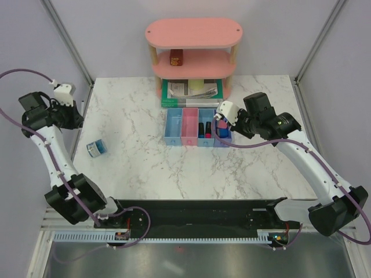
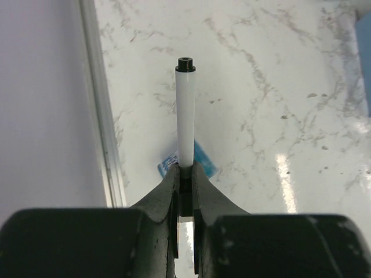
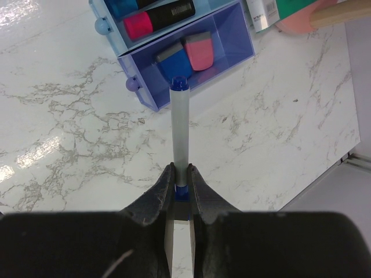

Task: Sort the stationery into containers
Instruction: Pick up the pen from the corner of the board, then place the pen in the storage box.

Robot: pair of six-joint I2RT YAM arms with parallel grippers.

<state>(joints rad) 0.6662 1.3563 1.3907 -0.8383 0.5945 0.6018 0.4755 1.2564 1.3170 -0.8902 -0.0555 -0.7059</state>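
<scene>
**A:** Where the R gripper [image 3: 181, 171] is seen from its own wrist cam, what's being gripped?

**B:** A thin pen [image 3: 180, 130] w/ a blue tip is clamped between the jaws and pointed fwd. Its tip is seen against the near wall of the purple-blue tray [image 3: 235, 43]. Whether the tray is touched can't be told.

**A:** What's found in that tray?

**B:** A pink eraser [image 3: 200, 51] and a blue item [image 3: 170, 61] w/ a grey end are laid side by side. A pink-capped black highlighter [image 3: 157, 18] is lodged in the light-blue tray [image 3: 110, 32] next to it.

**A:** And the L side?

**B:** The L gripper [image 2: 184, 169] is closed on a white pen [image 2: 185, 116] w/ a black end, held above the marble table [image 2: 261, 87] near its L edge.

**A:** Tape roll?

**B:** The blue patterned tape roll [image 1: 97, 148] is seen on the table, well apart from the trays. In the L wrist view it's partly hidden behind the white pen.

**A:** Background?

**B:** The trays are lined up in front of the pink shelf [image 1: 193, 33]. Green books [image 1: 191, 92] are stacked on its bottom level, and a brown box [image 1: 175, 57] is set on the level above.
</scene>
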